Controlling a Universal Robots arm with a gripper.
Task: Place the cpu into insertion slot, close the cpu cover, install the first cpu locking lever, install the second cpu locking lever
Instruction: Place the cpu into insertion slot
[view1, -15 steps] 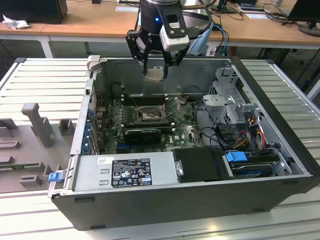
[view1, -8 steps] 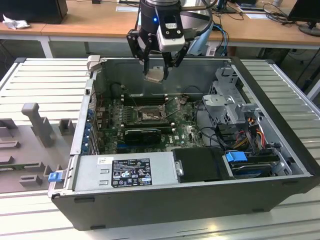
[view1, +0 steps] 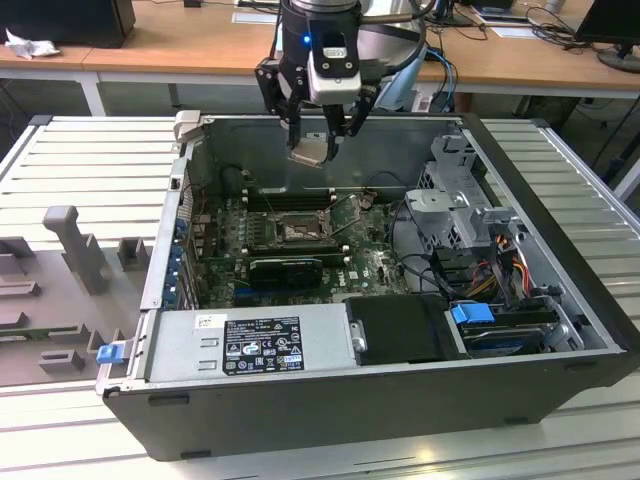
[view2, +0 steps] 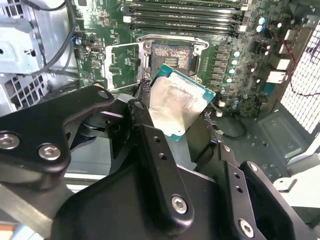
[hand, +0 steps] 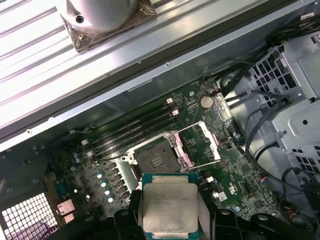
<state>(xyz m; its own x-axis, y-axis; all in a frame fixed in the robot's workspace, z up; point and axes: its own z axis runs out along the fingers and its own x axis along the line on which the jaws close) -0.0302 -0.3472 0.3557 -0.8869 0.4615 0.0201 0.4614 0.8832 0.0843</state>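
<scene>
Exterior view: cpu (view1: 310, 152) above insertion slot (view1: 298, 230)

**Occlusions and crops around the insertion slot**

Second wrist view: the gripper (view2: 176, 125) linkage covers the gripped end of the cpu (view2: 181, 97). The cpu in turn hides the facing corner of the insertion slot (view2: 172, 56). The cpu cover (view2: 122, 47) stands open beside the slot, and its corner nearest the gripper is lost at the linkage. The memory slots (view2: 185, 12) beyond the slot are cropped by the picture's edge.

First wrist view: the cpu edge farthest from the slot is cut off by the frame. The fingers (hand: 127, 222) flanking it are mostly cut off.

Exterior view: the arm (view1: 320, 15) above the slot is cropped at the edge. The slot's contact field is too small to tell.
</scene>
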